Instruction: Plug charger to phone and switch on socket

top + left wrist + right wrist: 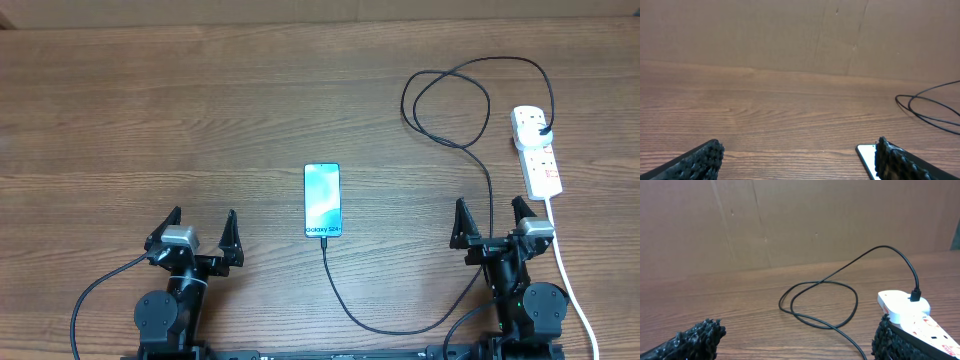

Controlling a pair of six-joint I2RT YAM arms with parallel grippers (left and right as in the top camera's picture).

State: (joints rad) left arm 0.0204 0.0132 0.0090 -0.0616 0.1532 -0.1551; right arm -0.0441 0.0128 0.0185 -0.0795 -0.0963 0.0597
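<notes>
The phone (322, 200) lies screen-up at the table's middle, its cyan screen lit, with the charger's connector tip at its near end. The charger cable (455, 95) runs from there in a curve near the front edge, loops at the back right, and its black plug sits in the socket (536, 150), a white power strip with red-orange switches at the right. My left gripper (200, 232) is open and empty, left of the phone. My right gripper (491, 218) is open and empty, just in front of the socket. The phone's corner (866, 152) shows in the left wrist view, the socket (905, 306) and cable loop (820, 302) in the right wrist view.
The socket's thick white cord (567, 275) runs toward the front edge past my right arm. A brown cardboard wall (790, 220) stands behind the wooden table.
</notes>
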